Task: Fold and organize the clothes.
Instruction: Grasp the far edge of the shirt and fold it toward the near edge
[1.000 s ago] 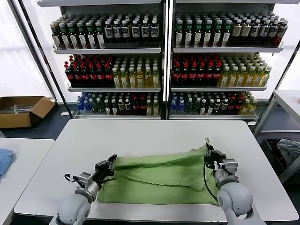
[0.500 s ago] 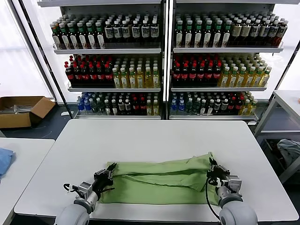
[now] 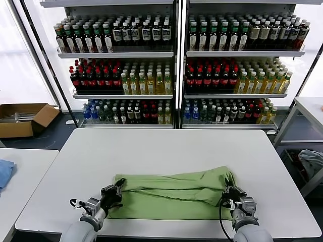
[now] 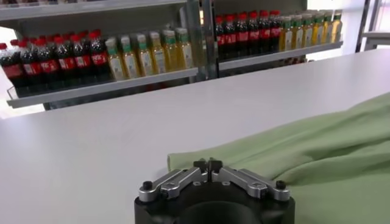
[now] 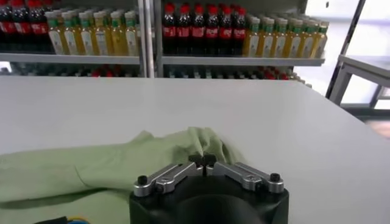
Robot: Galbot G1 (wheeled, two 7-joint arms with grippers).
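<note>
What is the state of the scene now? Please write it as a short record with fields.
surface: white table
garment: green shirt, folded over itself into a long band near the table's front edge
left gripper: shut on the shirt's left end
right gripper: shut on the shirt's right end
background: shelves of bottles behind the table
other items: cardboard box on the floor at the left; blue cloth on the side table at the left
fold status: not finished, both ends held
</note>
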